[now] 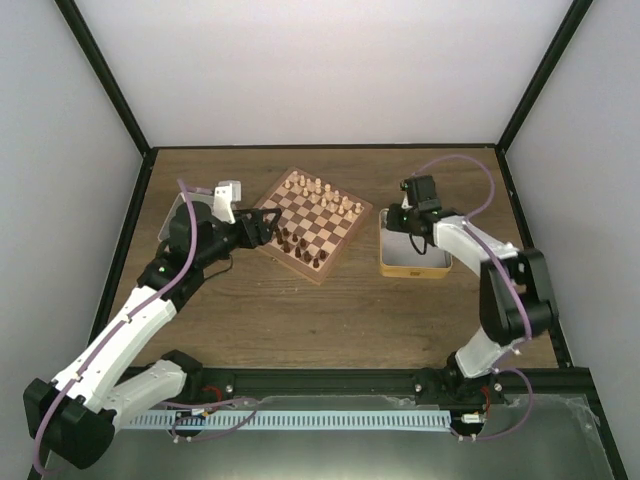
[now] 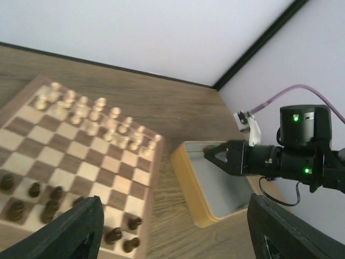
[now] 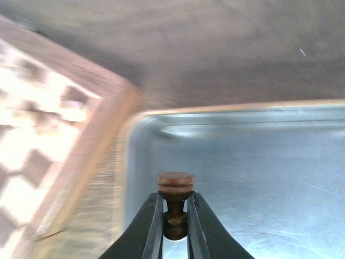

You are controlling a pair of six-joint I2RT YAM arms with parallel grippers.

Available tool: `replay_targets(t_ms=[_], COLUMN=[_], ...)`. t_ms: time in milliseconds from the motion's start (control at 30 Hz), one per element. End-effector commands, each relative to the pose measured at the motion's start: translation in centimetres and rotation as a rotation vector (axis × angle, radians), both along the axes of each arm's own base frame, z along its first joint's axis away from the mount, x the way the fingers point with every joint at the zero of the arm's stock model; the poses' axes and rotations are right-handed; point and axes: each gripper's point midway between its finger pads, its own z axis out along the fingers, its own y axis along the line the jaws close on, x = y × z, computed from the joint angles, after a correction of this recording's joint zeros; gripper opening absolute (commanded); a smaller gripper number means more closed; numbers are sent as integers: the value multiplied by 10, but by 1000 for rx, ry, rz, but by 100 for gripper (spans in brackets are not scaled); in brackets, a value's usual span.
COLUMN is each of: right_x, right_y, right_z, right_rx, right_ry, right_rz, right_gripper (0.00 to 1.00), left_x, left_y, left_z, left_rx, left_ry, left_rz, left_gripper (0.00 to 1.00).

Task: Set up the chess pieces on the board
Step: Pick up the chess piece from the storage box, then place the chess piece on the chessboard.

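The board lies turned like a diamond at the middle of the table. Several dark brown chess pieces stand along its near side, also seen in the left wrist view. My right gripper is shut on one dark chess piece, base up, above the left end of a metal tin. In the top view the right gripper hangs over that tin's far left corner. My left gripper hovers open over the board's left corner, with nothing between its fingers.
Pale cream pieces fill the board's far rows. The yellow-rimmed tin sits just right of the board. A second tin is partly hidden under my left arm. Black frame posts edge the table.
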Motion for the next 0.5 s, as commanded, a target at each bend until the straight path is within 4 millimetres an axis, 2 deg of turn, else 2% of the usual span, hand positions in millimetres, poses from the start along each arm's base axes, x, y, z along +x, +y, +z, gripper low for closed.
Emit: replay_targets(t_ms=[0,33,100,133,233,300,400,467], right_x=[-11,-19,-37,-49,-88,-109,-137,-152], right_y=[43,55,81,94,131,155,186,203], right_z=[78,93,124,139,172,186,194,196], right_rx=[209,271,406,474,611,636,638,631], right_ry=[-218,-257,-337,-367,-428,-452,-455,-457], right_rz=[241,305,455,535,778,914,1080,1173], right_gripper=[5,5,5,5,5,5,5,5], left_x=[-12,-12,-11,-11,-14,-18,-18,-20], left_y=[-25,-26,-25,-25,-23,-24,-27,-33], left_z=[21,22,24,23,26,26,22,20], left_rx=[-96,-110,-126,-131,-158,-178,-201,-220], left_ry=[-79,-80,-79,-79,-96,-100,-57,-8], left_rz=[-164,-168,-160,-156,-158,-177,-190,-226], left_gripper=[77,81,98,100,100,100,100,95])
